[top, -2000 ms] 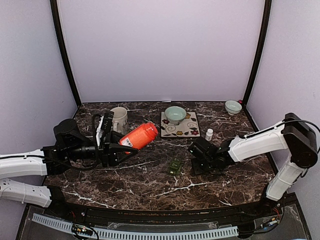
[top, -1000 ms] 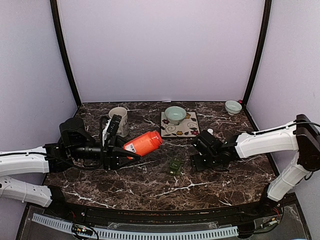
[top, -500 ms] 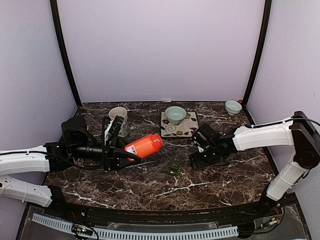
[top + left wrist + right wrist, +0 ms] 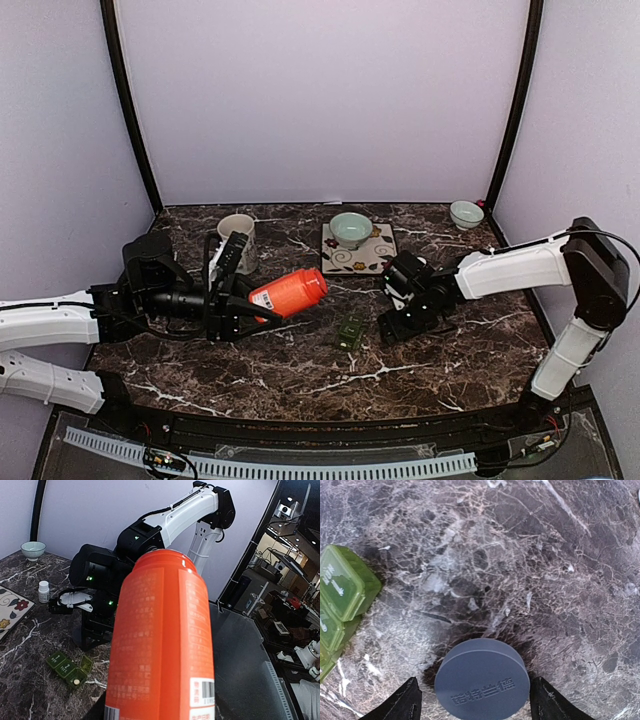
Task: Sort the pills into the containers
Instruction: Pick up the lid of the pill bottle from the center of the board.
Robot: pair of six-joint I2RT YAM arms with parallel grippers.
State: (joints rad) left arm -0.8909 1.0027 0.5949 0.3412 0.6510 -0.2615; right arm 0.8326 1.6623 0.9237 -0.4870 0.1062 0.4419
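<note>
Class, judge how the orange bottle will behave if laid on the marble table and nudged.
The orange bottle has round, straight sides, so it would probably roll. Its glossy surface may slip in a loose grip. It looks rigid.

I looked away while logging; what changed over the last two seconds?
The left gripper, holding the orange bottle, carried it rightward and nearer, toward the pill box. The right arm's wrist swung backward, hiding the small white bottle from the top camera; the right gripper stayed low beside the pill box. Pill box, mug and floral tile stayed put.
</note>
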